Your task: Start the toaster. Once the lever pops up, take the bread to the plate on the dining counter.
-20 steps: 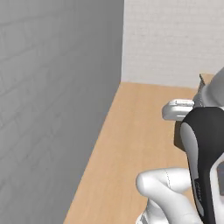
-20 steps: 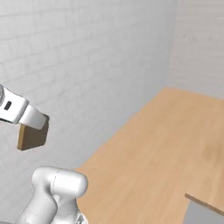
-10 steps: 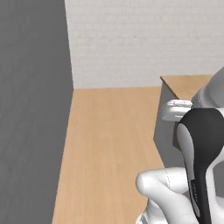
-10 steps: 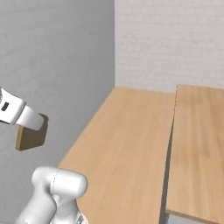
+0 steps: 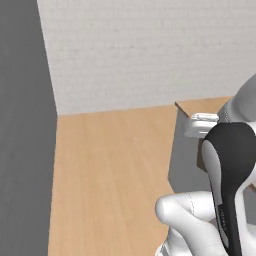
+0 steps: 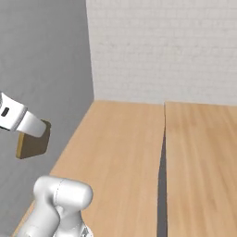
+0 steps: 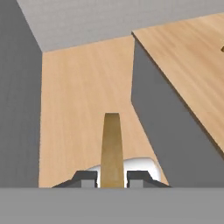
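the gripper (image 7: 112, 178) is clamped on the bread (image 7: 111, 148), held edge-on between its fingertips, left of the dining counter (image 7: 192, 65).

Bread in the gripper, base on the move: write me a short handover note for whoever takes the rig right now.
Gripper: shut on the bread, which stands edge-on between the fingertips; the right base view shows the slice held in the air.
Where things are: the dining counter lies ahead to the right, with the wood floor below.
Done: bread is out of the toaster and in hand.
Left: reach the counter, find the plate, set the bread on it, release.
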You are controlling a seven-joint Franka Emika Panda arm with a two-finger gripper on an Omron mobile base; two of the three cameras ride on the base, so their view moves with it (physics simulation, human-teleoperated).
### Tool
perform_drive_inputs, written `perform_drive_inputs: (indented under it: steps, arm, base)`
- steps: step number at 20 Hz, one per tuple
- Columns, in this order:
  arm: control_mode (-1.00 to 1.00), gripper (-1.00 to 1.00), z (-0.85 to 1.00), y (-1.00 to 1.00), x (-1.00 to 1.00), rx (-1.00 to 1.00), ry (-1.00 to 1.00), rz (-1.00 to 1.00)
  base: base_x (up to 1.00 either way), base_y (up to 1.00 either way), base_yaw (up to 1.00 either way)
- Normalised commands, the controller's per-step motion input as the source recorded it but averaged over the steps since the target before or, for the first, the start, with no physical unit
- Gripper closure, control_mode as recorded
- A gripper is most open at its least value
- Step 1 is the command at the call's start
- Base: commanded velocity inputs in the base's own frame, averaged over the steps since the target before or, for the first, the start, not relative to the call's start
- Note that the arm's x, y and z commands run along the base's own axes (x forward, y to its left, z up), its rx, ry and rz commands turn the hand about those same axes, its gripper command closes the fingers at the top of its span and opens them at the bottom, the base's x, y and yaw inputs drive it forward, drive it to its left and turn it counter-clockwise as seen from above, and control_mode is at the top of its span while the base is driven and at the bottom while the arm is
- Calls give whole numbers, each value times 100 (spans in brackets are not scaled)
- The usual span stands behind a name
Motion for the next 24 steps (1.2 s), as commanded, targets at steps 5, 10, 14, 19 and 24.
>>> perform_drive_inputs:
  steps: [5,10,14,19,24]
  arm:
    - [100,100,0,0,0,0,0,0]
    - [100,100,0,0,0,0,0,0]
    - [100,100,0,0,0,0,0,0]
    - [100,100,0,0,0,0,0,0]
    - [100,100,0,0,0,0,0,0]
  base:
    - [100,17,-29]
    - [100,20,-29]
    - [100,23,-29]
    - [100,20,-30]
    - [100,28,-35]
